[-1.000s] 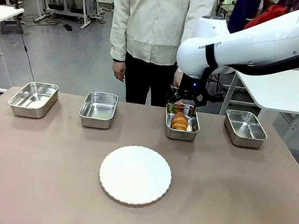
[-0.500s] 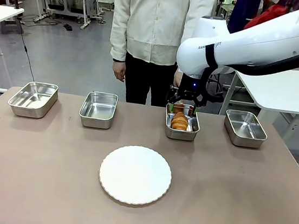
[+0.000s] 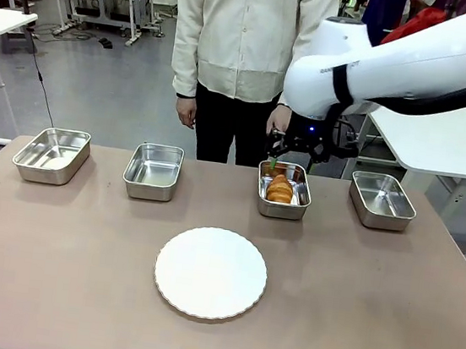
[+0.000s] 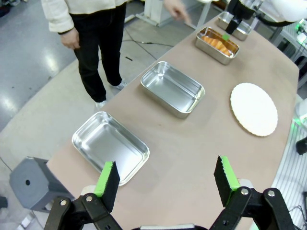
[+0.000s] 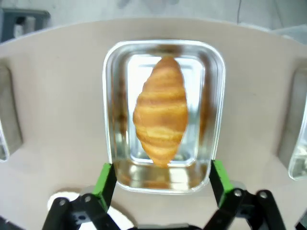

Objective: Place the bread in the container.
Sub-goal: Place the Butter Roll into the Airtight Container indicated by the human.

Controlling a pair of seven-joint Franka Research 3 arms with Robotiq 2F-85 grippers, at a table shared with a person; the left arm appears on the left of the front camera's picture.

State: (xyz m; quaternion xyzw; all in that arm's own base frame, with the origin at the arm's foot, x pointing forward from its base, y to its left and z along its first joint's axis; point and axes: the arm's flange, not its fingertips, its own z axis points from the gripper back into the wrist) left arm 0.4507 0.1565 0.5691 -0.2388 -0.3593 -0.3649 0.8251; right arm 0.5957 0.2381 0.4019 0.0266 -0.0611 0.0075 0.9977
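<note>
We see the golden-brown ridged croissant (image 5: 162,116) lying lengthwise inside the shiny rectangular stainless-steel pan (image 5: 217,76). Our right gripper (image 5: 163,178) hangs above it, fingers spread wide, holding nothing. Our left gripper (image 4: 166,183) is likewise spread and empty over the tan table (image 4: 192,143).

On the brown table (image 3: 49,288) a round white plate (image 3: 211,273) with a scalloped edge lies near the middle. Three empty steel pans stand in a row along the far side: one at the far left (image 3: 52,154), one beside it (image 3: 153,170), and one at the far right (image 3: 382,200). Behind the table stands a person in a cream shirt (image 3: 242,31) and black trousers.
</note>
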